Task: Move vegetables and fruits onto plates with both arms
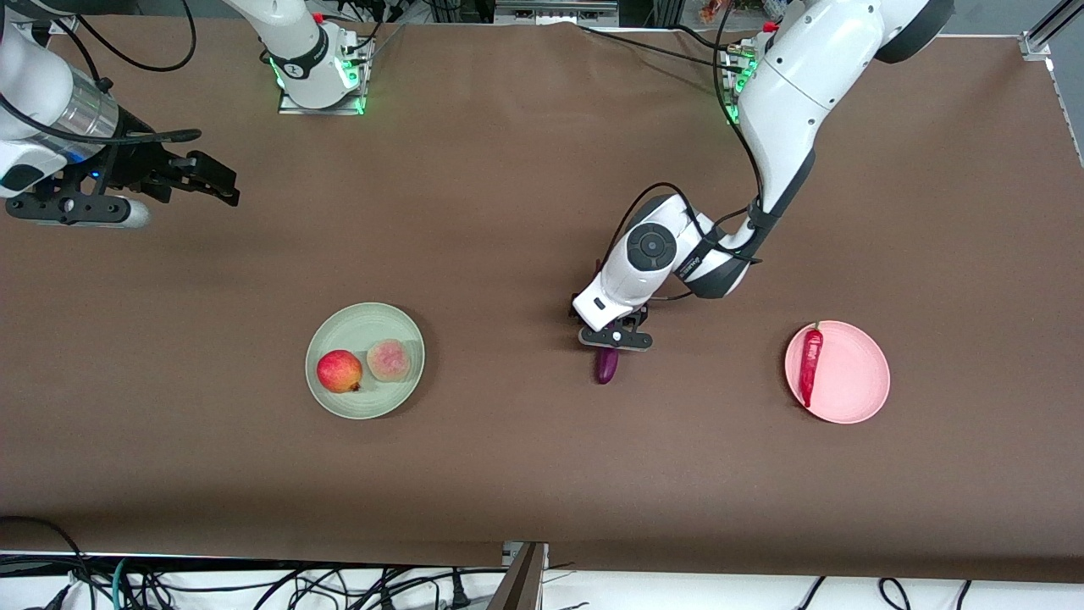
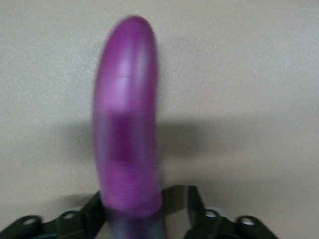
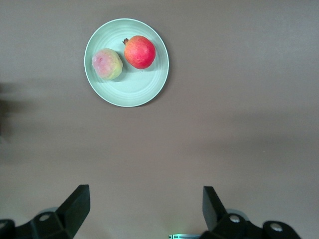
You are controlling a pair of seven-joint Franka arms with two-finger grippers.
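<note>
Left claw (image 1: 616, 337) sits low at mid-worktop (image 1: 508, 474), fingers (image 2: 94, 211) either side of the purple eggplant (image 1: 606, 365) at its middle; can't tell if it's actually clamped. Right claw (image 1: 203, 178) waits, spread wide with nothing in it, up over the right arm's end. Red fruit (image 1: 339, 371) and pale fuzzy fruit (image 1: 389, 360) side by side on green plate (image 1: 364, 402). Chili (image 1: 811, 364) on pink plate (image 1: 855, 373).

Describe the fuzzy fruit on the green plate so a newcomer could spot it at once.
Find the pale green plate toward the right arm's end of the table; two round fruits sit on it side by side. The fuzzy fruit is the one toward the table's middle. Its pale yellow-green skin with a pink blush sets it apart from the glossy red fruit beside it.
</note>
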